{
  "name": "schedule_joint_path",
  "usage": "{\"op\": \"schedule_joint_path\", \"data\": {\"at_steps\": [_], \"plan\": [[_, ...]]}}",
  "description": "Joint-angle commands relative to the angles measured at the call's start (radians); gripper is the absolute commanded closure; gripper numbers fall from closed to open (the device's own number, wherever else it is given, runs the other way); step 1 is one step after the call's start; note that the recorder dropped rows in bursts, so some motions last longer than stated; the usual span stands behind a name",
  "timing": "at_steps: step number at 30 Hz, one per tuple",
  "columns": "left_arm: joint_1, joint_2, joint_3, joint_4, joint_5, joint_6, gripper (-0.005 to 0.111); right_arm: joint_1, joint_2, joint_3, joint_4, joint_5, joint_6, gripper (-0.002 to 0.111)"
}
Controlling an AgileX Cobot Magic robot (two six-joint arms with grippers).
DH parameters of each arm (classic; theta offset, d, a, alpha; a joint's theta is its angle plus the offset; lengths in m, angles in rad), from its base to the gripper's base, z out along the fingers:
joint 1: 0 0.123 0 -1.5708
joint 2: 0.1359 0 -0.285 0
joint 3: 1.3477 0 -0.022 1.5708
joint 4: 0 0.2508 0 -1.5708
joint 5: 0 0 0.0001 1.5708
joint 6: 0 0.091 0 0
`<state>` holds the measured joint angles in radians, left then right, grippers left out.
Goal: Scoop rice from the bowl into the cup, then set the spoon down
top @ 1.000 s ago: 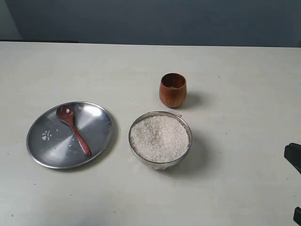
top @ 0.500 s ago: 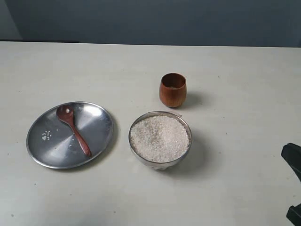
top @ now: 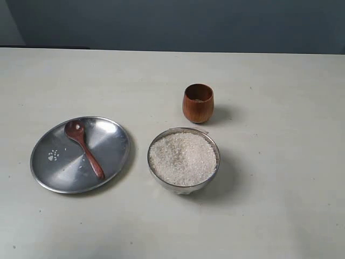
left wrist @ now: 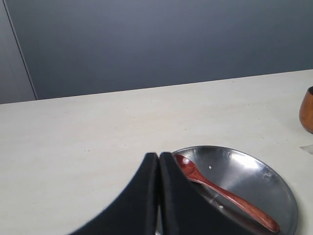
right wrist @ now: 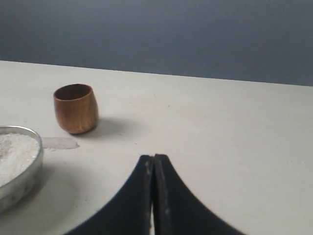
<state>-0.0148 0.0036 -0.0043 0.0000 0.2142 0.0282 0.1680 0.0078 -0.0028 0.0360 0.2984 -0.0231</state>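
Observation:
The steel bowl (top: pixel 184 183) stands mid-table, heaped with white rice (top: pixel 183 157); its rim (right wrist: pixel 29 166) also shows in the right wrist view. Just behind it sits the brown wooden cup (top: pixel 198 102), also seen as the cup (right wrist: pixel 76 108), with a few grains inside. The wooden spoon (top: pixel 85 148) lies on the flat steel plate (top: pixel 110 137) at the left, head away from me. In the left wrist view my left gripper (left wrist: pixel 159 155) is shut and empty, held high over the table, well back from the spoon (left wrist: pixel 222 193). My right gripper (right wrist: pixel 153 157) is shut and empty, off to the bowl's right. Neither gripper appears in the exterior view.
A few loose rice grains (top: pixel 52 155) lie on the plate. A pale smear (right wrist: pixel 59 143) marks the table between cup and bowl. A dark wall (top: pixel 172 24) runs behind the table's far edge.
The dark part of the right arm at the exterior view's right edge has drawn back out of the frame. Bowl, cup, spoon and plate have not moved.

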Motion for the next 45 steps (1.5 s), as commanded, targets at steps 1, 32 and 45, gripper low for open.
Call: {"op": "schedule_joint_path", "data": {"at_steps": [1,32,45], "plan": [[-0.005,-0.004,0.004,-0.006,-0.007,-0.001,0.106,-0.069,-0.008,0.003,-0.003,0.008,0.001,0.109],[-0.005,-0.004,0.004,-0.006,-0.007,-0.001,0.106,-0.227,-0.008,0.003,-0.029,0.058,-0.005,0.109],[-0.005,-0.004,0.004,-0.006,-0.007,-0.001,0.106,-0.227,-0.008,0.003,-0.036,0.06,-0.003,0.109]]}}
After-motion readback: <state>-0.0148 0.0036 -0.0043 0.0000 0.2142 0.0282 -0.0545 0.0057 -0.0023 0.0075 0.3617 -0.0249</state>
